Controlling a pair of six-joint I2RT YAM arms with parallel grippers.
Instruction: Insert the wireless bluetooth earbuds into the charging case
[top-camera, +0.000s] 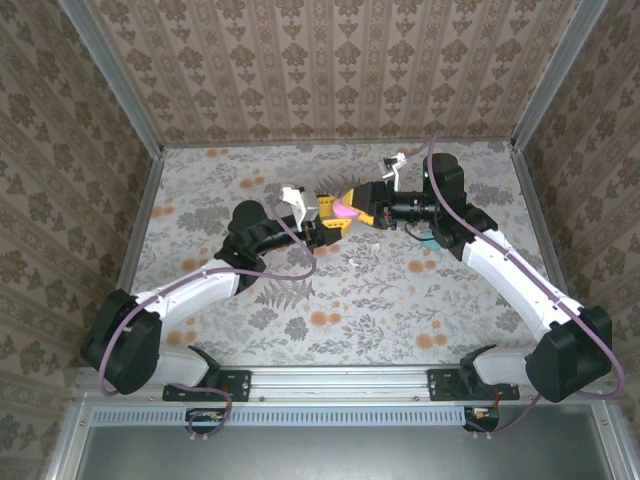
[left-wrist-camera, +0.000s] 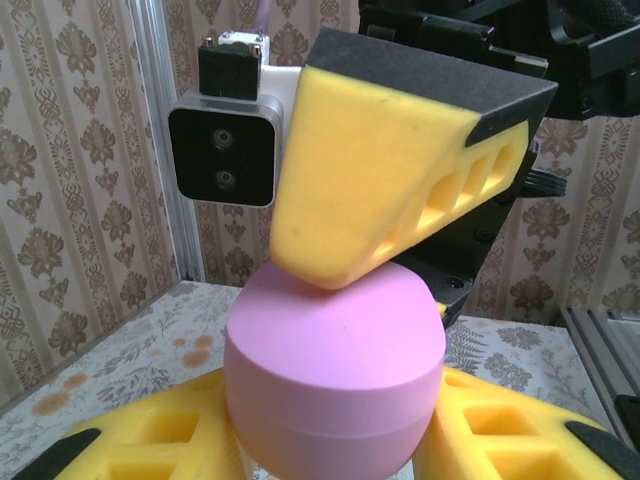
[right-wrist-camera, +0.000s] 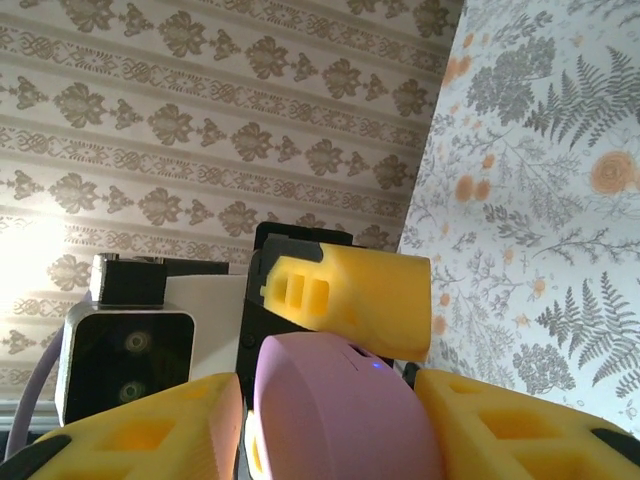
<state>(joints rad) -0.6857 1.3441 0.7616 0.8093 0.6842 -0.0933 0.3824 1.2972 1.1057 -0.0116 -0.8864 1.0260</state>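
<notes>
Squeezing the pink charging case (left-wrist-camera: 335, 360) from both sides, the left end effector (left-wrist-camera: 335, 455) holds it over the flowery table (top-camera: 400, 310), its fingers closed partway around it. Just past it, the right end effector (right-wrist-camera: 330, 440) rests one yellow finger (left-wrist-camera: 370, 170) on the case's top. Its fingers sit either side, but I cannot tell if they grip.

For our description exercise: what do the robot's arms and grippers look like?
Left arm and right arm: white links, black joints, looping purple cables. Left gripper and right gripper: yellow fingers with rectangular cut-outs and black bases, beside white-and-black wrist cameras.
</notes>
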